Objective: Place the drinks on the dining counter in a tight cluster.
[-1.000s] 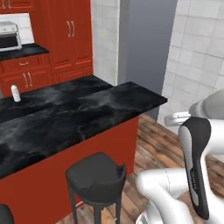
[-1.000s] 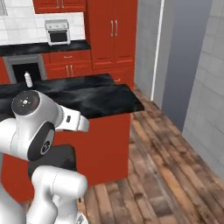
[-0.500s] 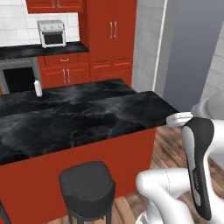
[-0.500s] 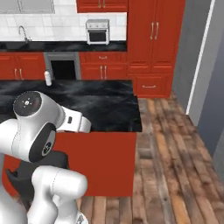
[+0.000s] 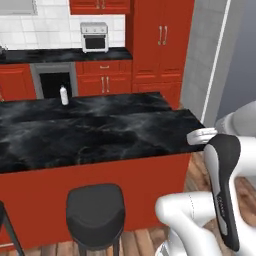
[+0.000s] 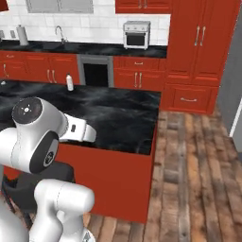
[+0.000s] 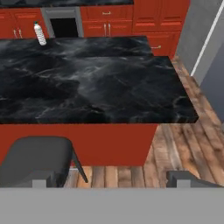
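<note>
— Black marble first: from the left base view, what's on the dining counter (image 5: 100,132)?
— One water bottle (image 5: 64,95), upright at about eleven o'clock, on the far edge. One dark stool (image 5: 95,207) stands at six o'clock.
— And the right base view?
— Same single bottle (image 6: 70,82), at ten o'clock. I count no wine bottle or maroon bottle here.
— The hand view?
— The gripper (image 7: 112,179) is spread wide and empty, its tips at six o'clock. The bottle (image 7: 40,34) sits at eleven, well apart.
— So how should it go?
— I'd keep the jaws spread, bring the arm nearer across the slab, and come level at the bottle's middle so it stays upright.
</note>
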Robot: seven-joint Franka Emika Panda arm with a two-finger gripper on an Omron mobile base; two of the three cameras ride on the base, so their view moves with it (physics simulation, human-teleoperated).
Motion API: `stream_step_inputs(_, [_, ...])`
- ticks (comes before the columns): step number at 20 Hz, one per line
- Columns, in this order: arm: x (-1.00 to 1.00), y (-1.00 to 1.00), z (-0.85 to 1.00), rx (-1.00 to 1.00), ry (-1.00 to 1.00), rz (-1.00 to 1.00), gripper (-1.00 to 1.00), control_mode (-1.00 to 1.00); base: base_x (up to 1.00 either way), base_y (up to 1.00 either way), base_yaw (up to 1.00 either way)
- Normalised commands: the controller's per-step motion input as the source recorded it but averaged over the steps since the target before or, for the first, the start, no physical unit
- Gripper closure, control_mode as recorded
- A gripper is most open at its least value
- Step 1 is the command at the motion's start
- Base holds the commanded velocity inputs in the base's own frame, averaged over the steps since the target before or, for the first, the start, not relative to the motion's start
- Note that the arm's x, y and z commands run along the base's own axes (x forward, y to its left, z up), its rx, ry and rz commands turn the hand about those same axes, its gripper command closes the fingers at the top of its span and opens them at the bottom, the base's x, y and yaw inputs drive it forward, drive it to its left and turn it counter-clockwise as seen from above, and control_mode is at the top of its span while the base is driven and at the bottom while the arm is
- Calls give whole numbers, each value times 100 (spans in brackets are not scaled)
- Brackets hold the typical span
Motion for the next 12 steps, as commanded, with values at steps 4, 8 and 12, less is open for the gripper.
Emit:
stream_step_inputs(4, [0, 0, 0, 0, 0, 0, -100, 100, 3, -100, -18])
stream_step_inputs(8, [0, 0, 0, 0, 0, 0, -100, 100, 26, -100, -12])
stream_step_inputs(12, [0, 0, 0, 0, 0, 0, -100, 100, 75, -100, 28])
